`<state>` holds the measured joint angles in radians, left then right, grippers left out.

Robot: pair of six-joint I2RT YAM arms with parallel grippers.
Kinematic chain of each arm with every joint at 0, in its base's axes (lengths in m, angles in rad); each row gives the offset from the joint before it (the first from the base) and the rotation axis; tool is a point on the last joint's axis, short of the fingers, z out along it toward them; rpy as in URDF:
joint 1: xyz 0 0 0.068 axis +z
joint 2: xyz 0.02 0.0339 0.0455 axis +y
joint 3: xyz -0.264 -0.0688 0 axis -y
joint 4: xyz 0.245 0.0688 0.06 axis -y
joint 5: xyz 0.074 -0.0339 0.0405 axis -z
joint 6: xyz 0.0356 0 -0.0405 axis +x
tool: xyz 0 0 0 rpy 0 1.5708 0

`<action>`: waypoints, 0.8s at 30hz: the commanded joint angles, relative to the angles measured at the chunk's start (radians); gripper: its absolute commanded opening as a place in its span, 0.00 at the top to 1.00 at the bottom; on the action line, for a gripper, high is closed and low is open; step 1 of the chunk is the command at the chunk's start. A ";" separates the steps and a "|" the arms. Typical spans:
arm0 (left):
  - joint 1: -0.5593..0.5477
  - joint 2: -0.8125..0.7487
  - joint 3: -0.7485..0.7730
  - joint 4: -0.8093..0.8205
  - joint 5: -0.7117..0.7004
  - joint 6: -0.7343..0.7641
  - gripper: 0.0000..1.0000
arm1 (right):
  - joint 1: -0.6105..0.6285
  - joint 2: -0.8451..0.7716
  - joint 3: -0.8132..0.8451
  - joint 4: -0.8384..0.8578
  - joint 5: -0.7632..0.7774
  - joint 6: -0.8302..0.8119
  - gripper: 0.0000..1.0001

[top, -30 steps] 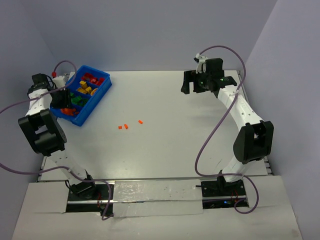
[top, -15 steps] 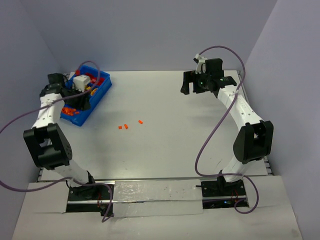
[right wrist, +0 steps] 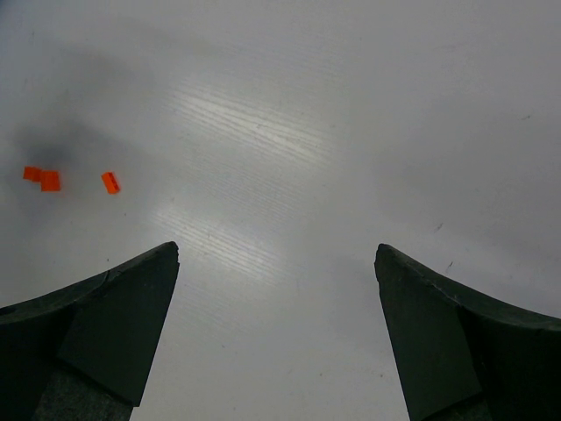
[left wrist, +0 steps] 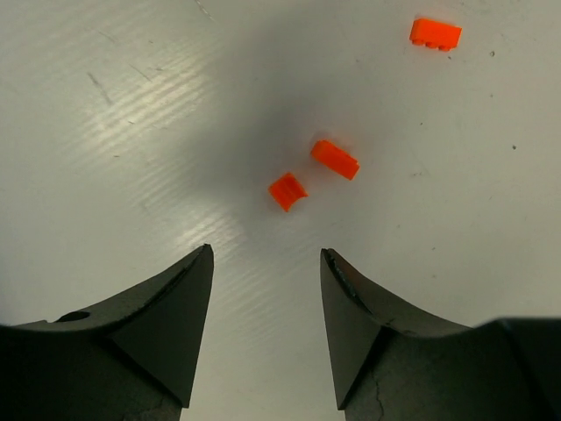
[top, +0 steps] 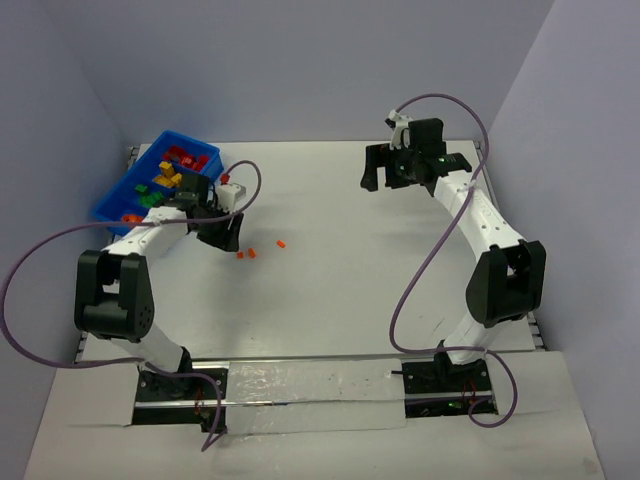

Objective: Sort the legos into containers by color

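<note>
My left claw [left wrist: 266, 253] hangs released and empty above the bench [left wrist: 131, 105], the nearest orange brick [left wrist: 287, 190] just ahead of its tips with a second orange brick [left wrist: 335, 159] beside it, blue bin [top: 125, 172] well apart; I'd guess closing here shuts on air, above and short of both; right claw [right wrist: 277, 248] gapes, idle.
</note>
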<state>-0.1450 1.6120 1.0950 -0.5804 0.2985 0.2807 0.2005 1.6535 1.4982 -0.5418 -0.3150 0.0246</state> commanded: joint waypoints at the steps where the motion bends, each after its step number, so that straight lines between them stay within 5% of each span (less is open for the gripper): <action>1: -0.059 0.004 -0.015 0.070 -0.181 -0.253 0.38 | 0.009 -0.013 -0.004 0.001 0.009 -0.014 0.00; 8: -0.139 0.028 0.008 0.021 -0.328 -0.473 0.42 | 0.008 -0.014 -0.006 0.002 0.010 -0.014 0.00; 24: -0.178 0.120 0.016 0.053 -0.354 -0.528 0.46 | 0.007 -0.029 -0.023 0.000 0.025 -0.013 0.00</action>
<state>-0.3145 1.7118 1.0790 -0.5659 -0.0461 -0.2115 0.2005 1.6535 1.4712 -0.5476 -0.2993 0.0242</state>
